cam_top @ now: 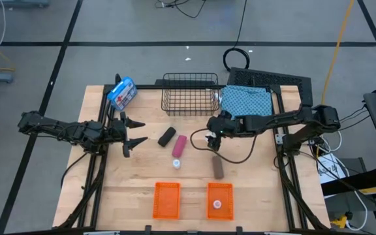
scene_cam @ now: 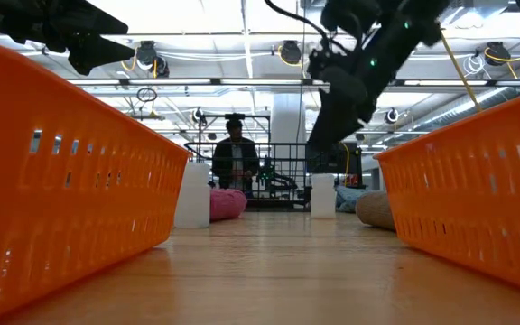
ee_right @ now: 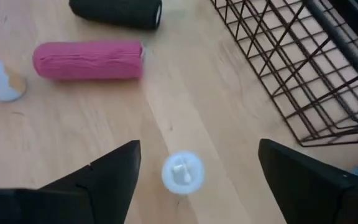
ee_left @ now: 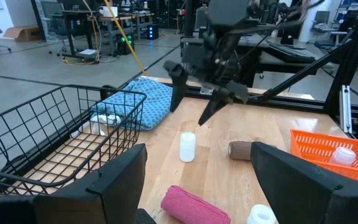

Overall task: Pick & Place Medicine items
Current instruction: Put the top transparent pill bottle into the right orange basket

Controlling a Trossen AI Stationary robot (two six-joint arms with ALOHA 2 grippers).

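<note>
Left gripper [cam_top: 134, 134] waits at the table's left, fingers spread, holding nothing. Right gripper [cam_top: 211, 141] hovers mid-table, fingers spread, over an upright white bottle [ee_right: 182, 172] just right of the pink piece [cam_top: 179, 145]. Judgement: descend straight, keep the cap centred, close low on the body so it doesn't tip. In the right wrist view the bottle sits between the fingers, nearer one of them, apart from both.
</note>
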